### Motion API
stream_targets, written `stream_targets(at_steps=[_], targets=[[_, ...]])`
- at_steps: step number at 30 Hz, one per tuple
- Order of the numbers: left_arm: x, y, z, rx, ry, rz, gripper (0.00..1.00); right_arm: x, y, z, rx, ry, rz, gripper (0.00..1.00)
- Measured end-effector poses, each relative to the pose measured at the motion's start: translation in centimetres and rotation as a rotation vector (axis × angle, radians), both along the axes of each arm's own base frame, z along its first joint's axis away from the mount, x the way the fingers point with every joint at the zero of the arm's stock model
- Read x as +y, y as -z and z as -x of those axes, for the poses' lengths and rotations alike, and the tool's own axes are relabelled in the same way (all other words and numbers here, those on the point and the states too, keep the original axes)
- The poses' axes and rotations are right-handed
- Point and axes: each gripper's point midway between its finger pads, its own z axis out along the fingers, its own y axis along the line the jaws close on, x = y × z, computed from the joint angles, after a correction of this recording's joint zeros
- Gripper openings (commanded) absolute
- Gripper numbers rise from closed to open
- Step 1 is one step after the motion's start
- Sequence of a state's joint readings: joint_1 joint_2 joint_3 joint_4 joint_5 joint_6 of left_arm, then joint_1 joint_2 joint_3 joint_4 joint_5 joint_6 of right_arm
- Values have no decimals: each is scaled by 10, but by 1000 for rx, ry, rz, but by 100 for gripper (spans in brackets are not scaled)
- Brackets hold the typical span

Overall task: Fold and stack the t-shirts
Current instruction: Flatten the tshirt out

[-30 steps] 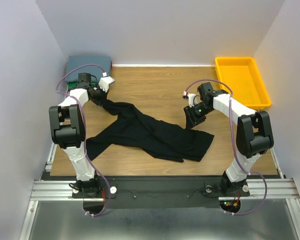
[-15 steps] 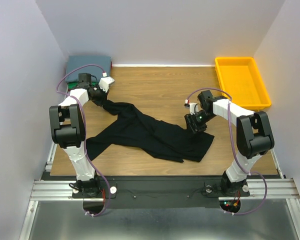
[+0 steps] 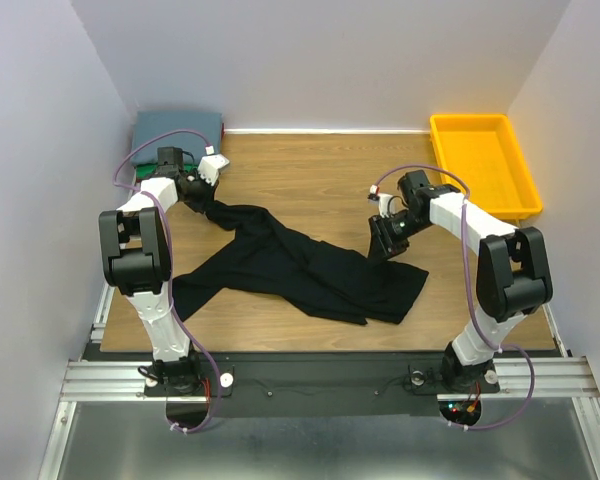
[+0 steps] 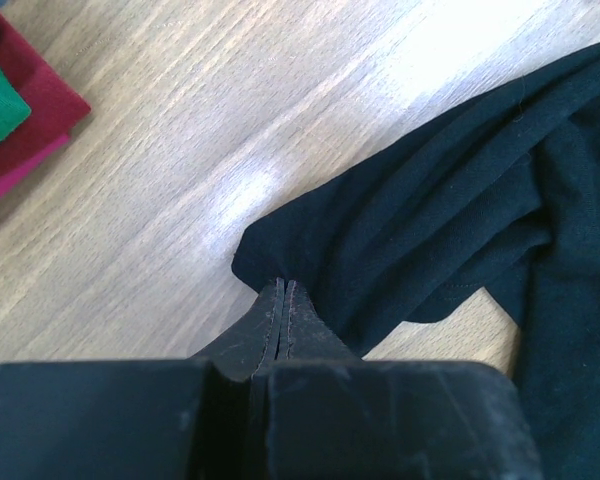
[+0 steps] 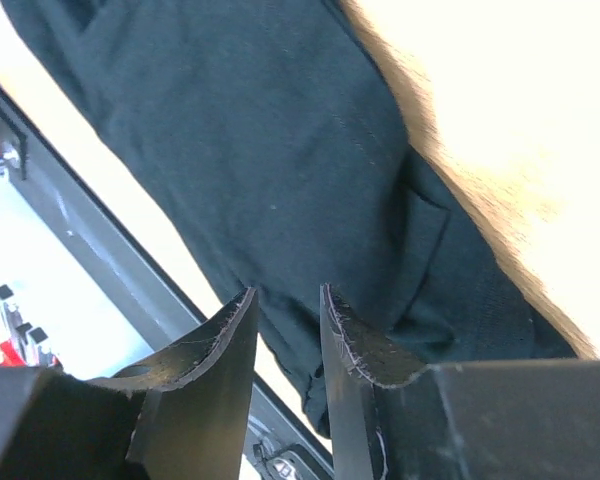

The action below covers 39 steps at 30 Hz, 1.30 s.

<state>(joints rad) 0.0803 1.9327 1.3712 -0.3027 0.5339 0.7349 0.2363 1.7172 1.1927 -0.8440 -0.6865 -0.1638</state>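
Black t-shirt [image 4: 450, 220] corner between left jaws

I find a light wood-grain tabletop [image 3: 320, 180] under me, enclosed by a plain pale back wall [image 3: 320, 60], left wall [image 3: 30, 150] and right wall [image 3: 580, 100], with aluminium rails [image 3: 100, 378] along its near edge, grey sheet metal [image 3: 310, 445] below, and bright glare [image 4: 240, 195] on the wood.
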Motion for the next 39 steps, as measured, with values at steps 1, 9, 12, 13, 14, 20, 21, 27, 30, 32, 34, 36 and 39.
stream_targets(at_steps=[1, 9, 12, 13, 14, 20, 21, 27, 30, 32, 34, 36, 39], targets=[[0, 0, 0, 0, 0, 0, 0, 1, -2, 0, -1, -1, -8, 36], [0, 0, 0, 0, 1, 1, 0, -7, 5, 1, 1, 17, 47, 43], [0, 0, 0, 0, 2, 2, 0, -18, 7, 15, 8, 41, 80, 49], [-1, 0, 0, 0, 2, 2, 0, -22, 6, 21, 11, 54, 89, 52], [-1, 0, 0, 0, 3, 3, 0, -24, 5, 24, 6, 59, 94, 53], [-2, -1, 0, 1, 4, 11, 0, -29, 9, 26, 8, 71, 109, 53], [-2, -1, 0, 1, 4, 12, 0, -28, 13, 26, 22, 69, 109, 53], [-2, -1, 0, 1, 4, 12, 0, -23, 28, 26, 80, 61, 89, 48], [-2, -1, 0, 1, 4, 12, 0, -21, 32, 26, 98, 57, 74, 46], [-2, -1, 0, 1, 4, 12, 0, -18, 30, 27, 101, 54, 57, 44], [-2, -1, 0, 1, 4, 12, 0, -15, 28, 27, 102, 49, 34, 41], [-2, 0, 0, 1, 4, 12, 0, -12, 26, 27, 102, 44, 12, 37], [-2, 1, 0, 4, 4, 12, 0, -9, 23, 28, 106, 39, -13, 31]])
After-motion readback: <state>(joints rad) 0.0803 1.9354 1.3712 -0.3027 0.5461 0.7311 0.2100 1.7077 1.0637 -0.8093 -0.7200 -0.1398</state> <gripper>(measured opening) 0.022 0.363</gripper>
